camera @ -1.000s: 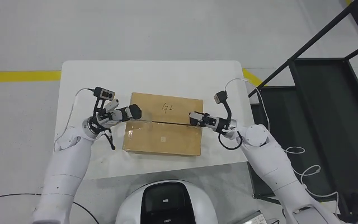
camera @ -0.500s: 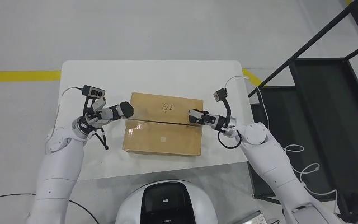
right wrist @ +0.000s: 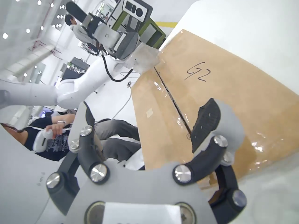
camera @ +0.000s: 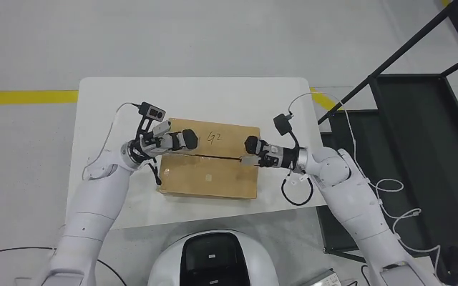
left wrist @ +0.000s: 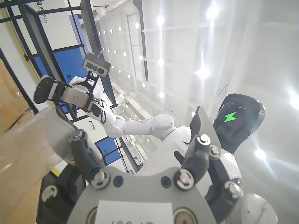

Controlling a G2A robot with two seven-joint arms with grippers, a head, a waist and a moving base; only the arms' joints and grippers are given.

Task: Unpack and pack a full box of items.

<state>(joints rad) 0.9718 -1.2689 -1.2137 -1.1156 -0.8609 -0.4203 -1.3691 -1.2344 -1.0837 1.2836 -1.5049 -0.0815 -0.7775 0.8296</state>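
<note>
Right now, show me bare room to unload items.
Widest: white table strip between the brown cardboard box and the far edge. Near strip is narrow. The left gripper and right gripper crowd the box ends.

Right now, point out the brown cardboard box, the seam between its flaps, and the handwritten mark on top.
Brown cardboard box (camera: 207,180), top view, bare near flap.
Seam between the flaps (right wrist: 167,92), right wrist view, midway along the dark line.
Handwritten mark (right wrist: 197,72), right wrist view, on the pen strokes.
</note>
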